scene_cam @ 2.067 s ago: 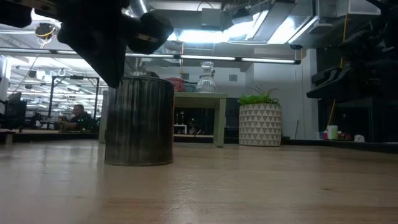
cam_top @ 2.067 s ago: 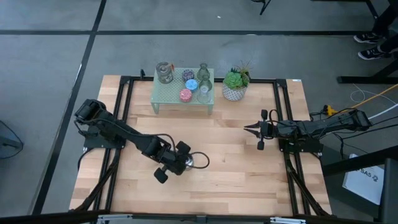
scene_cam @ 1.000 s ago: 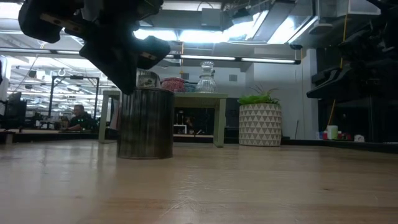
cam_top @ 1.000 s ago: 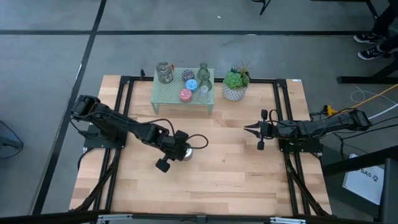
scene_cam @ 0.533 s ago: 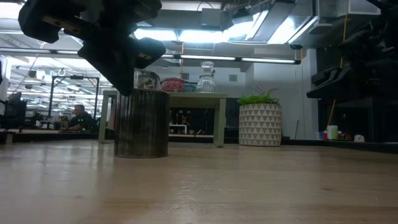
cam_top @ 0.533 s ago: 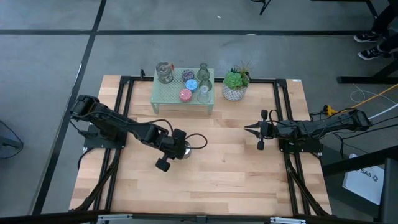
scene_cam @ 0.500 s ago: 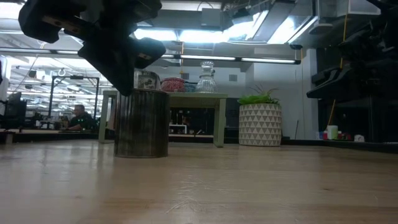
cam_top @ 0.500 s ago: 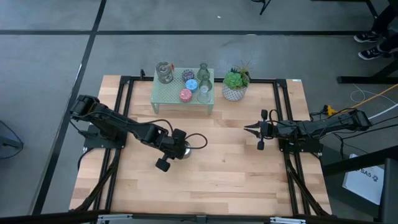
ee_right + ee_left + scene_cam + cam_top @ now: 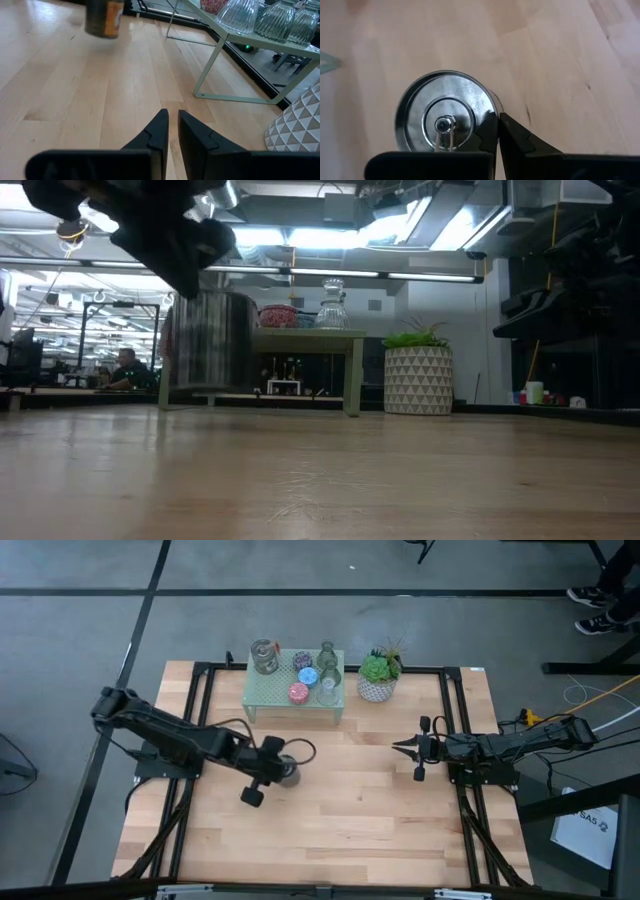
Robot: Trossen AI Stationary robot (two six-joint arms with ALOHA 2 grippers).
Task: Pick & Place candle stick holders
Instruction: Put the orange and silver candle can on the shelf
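High view: we see the left gripper [image 9: 281,772] pinching the silver holder [image 9: 288,773] by its rim over mid-desk, the mint stand [image 9: 262,693] up and ahead; right gripper [image 9: 401,747] idles nearly shut, empty.

Low view: holder hangs upright, clear of the desk [image 9: 400,470], below stand-top level.

Left wrist view: jaws clamp the rim wall.

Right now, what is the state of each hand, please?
Left hand: shut on the rim of the shiny silver metal cylindrical candle holder, lifted off the table.
Right hand: shut, holding nothing.
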